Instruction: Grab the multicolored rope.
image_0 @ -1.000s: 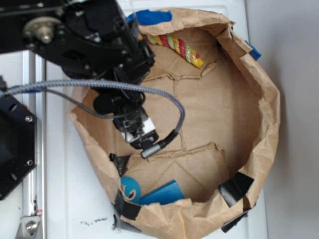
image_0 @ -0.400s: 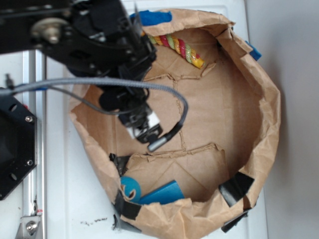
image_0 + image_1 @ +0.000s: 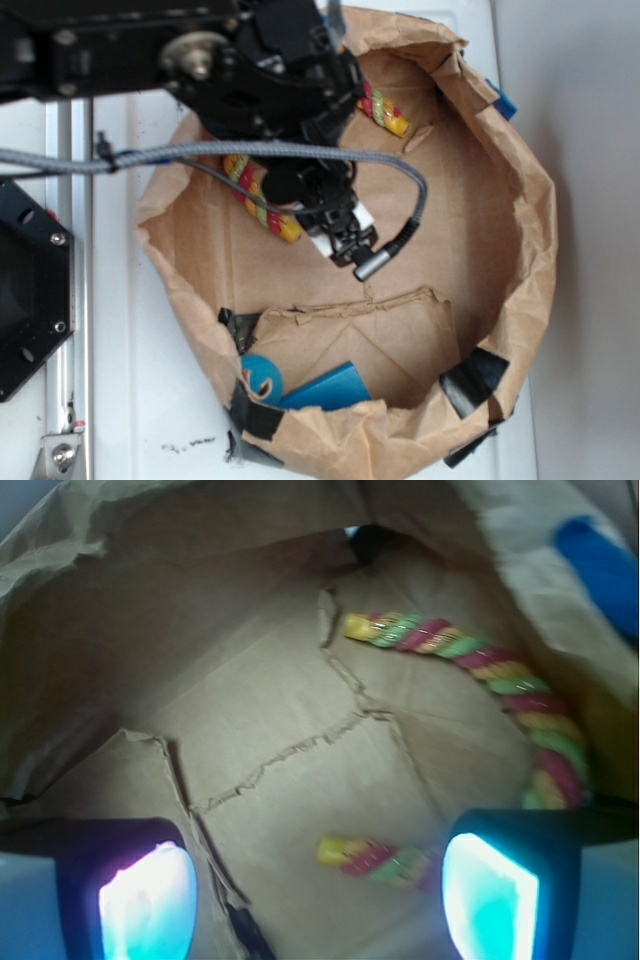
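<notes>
The multicolored rope (image 3: 500, 670) lies curved on the floor of the brown paper bag (image 3: 520, 250), twisted red, yellow and green with yellow tips. In the exterior view one end (image 3: 385, 112) shows at the bag's top and the other end (image 3: 262, 200) at the left; the arm hides the middle. My gripper (image 3: 345, 240) hangs open just right of that lower end. In the wrist view this yellow-tipped end (image 3: 375, 858) lies between the glowing fingers (image 3: 145, 900), close to the right one, and nothing is held.
The grey braided cable (image 3: 300, 150) loops across the bag over the rope. A blue block (image 3: 325, 388) and a blue disc with string (image 3: 262, 378) sit at the bag's near edge, beside black tape (image 3: 470, 380). A metal rail (image 3: 70, 300) runs along the left.
The arm has swung up and to the right, carrying the gripper rightwards. That uncovered the rope's lower left end. The rope's top end has not shifted.
</notes>
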`<state>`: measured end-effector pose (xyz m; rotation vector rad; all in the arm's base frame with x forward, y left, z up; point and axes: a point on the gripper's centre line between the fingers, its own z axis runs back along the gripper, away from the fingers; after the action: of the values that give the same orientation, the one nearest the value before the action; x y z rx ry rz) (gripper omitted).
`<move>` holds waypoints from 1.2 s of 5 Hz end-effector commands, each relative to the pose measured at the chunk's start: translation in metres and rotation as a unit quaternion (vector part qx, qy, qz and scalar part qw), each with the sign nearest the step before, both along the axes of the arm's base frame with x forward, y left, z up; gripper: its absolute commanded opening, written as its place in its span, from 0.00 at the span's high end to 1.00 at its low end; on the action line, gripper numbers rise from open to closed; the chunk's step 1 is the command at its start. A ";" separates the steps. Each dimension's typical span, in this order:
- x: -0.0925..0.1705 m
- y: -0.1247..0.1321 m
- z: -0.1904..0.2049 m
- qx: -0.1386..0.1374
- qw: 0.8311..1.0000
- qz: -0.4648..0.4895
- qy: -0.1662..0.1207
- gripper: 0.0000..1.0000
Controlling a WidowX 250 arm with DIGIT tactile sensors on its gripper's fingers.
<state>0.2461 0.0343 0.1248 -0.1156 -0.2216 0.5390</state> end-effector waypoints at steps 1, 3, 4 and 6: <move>0.024 -0.007 -0.008 0.008 1.000 -0.016 -0.019 0.00; 0.051 -0.018 0.017 -0.006 1.000 -0.003 -0.031 0.00; 0.043 -0.011 0.004 0.002 1.000 0.006 -0.014 0.00; -0.007 0.001 -0.032 0.007 0.999 0.017 0.031 0.00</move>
<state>0.2378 0.0322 0.0826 -0.0773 -0.1199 0.5605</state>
